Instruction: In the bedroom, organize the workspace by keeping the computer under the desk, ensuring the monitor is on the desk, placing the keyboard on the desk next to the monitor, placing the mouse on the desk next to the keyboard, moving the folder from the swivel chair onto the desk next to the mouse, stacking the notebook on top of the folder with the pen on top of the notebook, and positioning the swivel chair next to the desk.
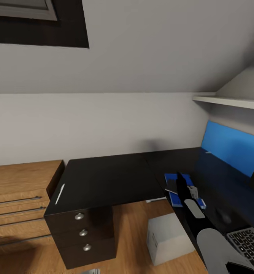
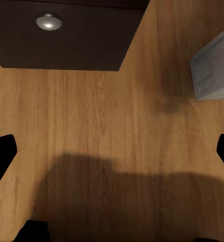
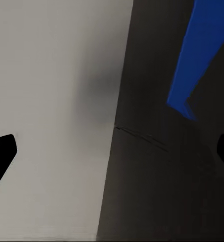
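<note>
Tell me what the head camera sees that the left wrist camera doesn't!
Head view: the pen on the black cabinet, the folder with the notebook on it, and the keyboard and mouse on the desk. Left wrist view: the left gripper, open. Both: the wood floor, the computer and a silver drawer knob.

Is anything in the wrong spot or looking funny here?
Yes. The pen lies alone near the edge of the black cabinet desk with silver knobs, far from the folder and notebook on the other desk. It belongs on top of that stack.
</note>
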